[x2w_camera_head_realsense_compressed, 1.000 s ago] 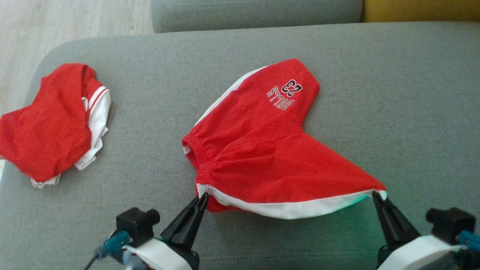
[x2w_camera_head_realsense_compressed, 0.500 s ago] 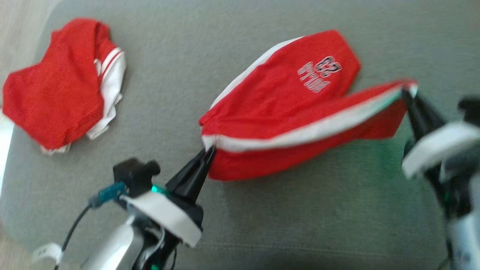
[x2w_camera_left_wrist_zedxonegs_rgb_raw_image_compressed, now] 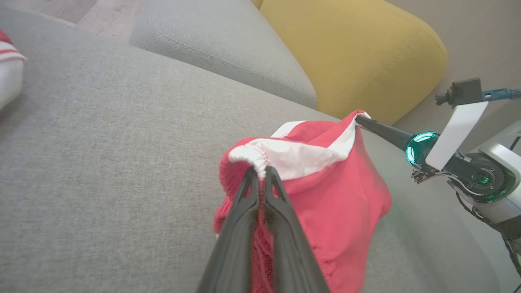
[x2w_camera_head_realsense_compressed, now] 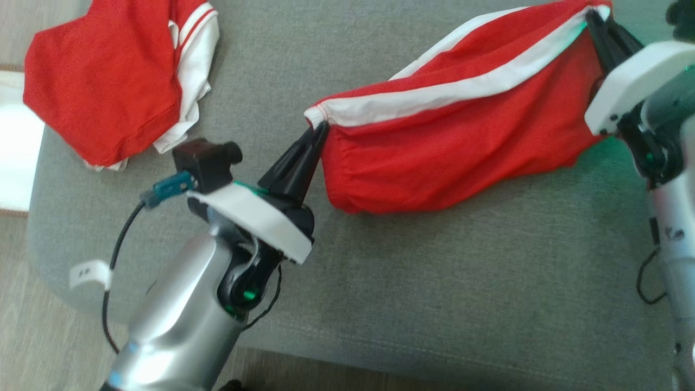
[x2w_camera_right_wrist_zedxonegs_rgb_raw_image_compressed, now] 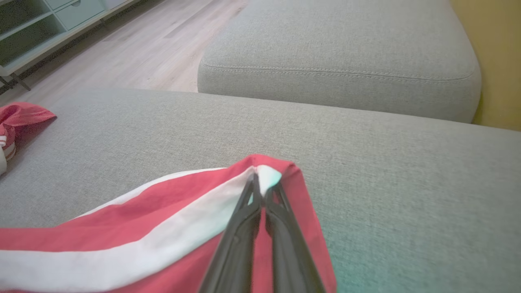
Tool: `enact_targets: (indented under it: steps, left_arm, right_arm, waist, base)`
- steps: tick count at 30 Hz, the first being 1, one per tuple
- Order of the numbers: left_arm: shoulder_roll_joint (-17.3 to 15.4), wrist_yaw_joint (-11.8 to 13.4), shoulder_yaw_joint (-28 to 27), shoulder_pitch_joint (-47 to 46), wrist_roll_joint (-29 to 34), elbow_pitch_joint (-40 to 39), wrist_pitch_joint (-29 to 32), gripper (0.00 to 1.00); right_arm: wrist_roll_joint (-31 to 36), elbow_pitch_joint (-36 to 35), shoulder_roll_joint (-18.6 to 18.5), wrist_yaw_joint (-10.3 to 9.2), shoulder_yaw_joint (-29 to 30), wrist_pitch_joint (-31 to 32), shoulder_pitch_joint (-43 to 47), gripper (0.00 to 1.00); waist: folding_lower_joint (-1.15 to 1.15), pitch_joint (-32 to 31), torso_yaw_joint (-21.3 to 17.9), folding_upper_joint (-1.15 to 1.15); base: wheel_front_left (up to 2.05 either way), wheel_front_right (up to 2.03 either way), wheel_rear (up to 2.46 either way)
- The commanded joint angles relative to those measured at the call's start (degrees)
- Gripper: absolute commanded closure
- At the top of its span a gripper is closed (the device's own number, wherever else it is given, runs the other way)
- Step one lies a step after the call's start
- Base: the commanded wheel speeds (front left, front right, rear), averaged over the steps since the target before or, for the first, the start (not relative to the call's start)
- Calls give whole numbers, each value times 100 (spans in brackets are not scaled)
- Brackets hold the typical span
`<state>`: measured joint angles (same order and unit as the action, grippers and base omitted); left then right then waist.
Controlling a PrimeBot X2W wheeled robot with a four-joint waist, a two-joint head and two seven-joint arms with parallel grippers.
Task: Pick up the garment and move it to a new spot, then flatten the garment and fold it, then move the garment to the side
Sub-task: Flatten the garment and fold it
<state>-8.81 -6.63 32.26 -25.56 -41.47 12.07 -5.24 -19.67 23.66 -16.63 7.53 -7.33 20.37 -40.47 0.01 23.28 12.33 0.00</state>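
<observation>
At the far left, a second red garment (x2w_camera_head_realsense_compressed: 103, 87) with white trim lay crumpled on the grey sofa cushion (x2w_camera_head_realsense_compressed: 434, 282). It sat higher in my head view than a second before, but the whole picture had shifted, so the camera had moved and not the cloth.

Right of it, my left gripper (x2w_camera_head_realsense_compressed: 321, 129) was clenched on the gathered waistband corner of the red shorts (x2w_camera_head_realsense_compressed: 450, 146), its dark fingers pinched together on the white stripe. A second earlier that corner had been low at the near edge of the shorts. Now it was raised off the cushion, and my left wrist view showed the red cloth hanging below the fingertips (x2w_camera_left_wrist_zedxonegs_rgb_raw_image_compressed: 260, 173).

The shorts stretched from that grip up and to the right, the white stripe sagging in a slack curve along the top edge between both grippers. The printed lettering that had faced up a second before was hidden. The near side had been lifted and carried toward the far side, so plain red fabric faced me, its lower fold resting on the cushion.

At the far right, my right gripper (x2w_camera_head_realsense_compressed: 591, 16) was clamped on the other end of the white stripe, at the leg hem corner. My right wrist view showed its tips (x2w_camera_right_wrist_zedxonegs_rgb_raw_image_compressed: 260, 179) closed on that corner. Beyond it, a yellow cushion (x2w_camera_left_wrist_zedxonegs_rgb_raw_image_compressed: 358, 53) sat at the back.
</observation>
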Motion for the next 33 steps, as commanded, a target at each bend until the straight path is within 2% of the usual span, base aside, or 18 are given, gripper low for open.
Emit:
enact_targets:
  steps: [1,9,10,11,12,13,14,21,24,29,33]
  left_arm:
    - [-19,-44,-181,-313,-98,52,-84,100]
    - [91,-78,-80,-699,-358,807,-396,100]
    - [98,-79,-62,-723,-381,869,-433,100]
    - [105,-80,-37,-745,-403,933,-459,100]
    - [112,-81,10,-761,-436,998,-446,100]
    - [115,-82,62,-783,-459,1045,-439,46]
    - [117,-83,106,-801,-484,1077,-450,0]
    - [15,-53,218,-715,-526,1219,-644,0]
    - [-149,269,137,-592,-161,1150,-846,0]
    - [-374,910,-322,-251,481,638,-969,0]
    - [-445,1151,-927,78,1113,-87,-974,0]
  right_arm:
    - [-41,63,-5,-4,-143,-187,-292,100]
    - [-49,1001,59,-4,-370,-967,-896,100]
    - [-54,1101,72,-4,-416,-1040,-941,95]
    - [-68,1180,83,-4,-480,-1128,-980,59]
    - [-96,1266,94,-4,-521,-1211,-1008,5]
    - [-116,1352,91,-4,-569,-1290,-1030,0]
    - [-145,1411,91,-4,-607,-1412,-1047,0]
    - [-11,1521,81,-4,-642,-2640,-805,0]
    - [275,1333,146,-4,-411,-3200,-469,0]
    - [775,651,428,-4,60,-3450,375,0]
    - [1047,-66,741,-4,447,-3456,1136,0]
  waist:
    - [-1,118,88,0]
    - [-1,196,64,0]
    - [-1,203,64,0]
    - [-1,209,67,0]
    - [-1,211,69,0]
    - [-1,212,72,0]
    - [-1,212,74,0]
    - [-1,57,-7,0]
    - [-1,-93,-111,0]
    - [-1,-382,-342,0]
    - [-1,-575,-519,0]
  base:
    - [0,0,0]
    - [0,0,0]
    - [0,0,0]
    - [0,0,0]
    - [0,0,0]
    - [0,0,0]
    - [0,0,0]
    - [0,0,0]
    - [0,0,0]
    - [0,0,0]
    - [0,0,0]
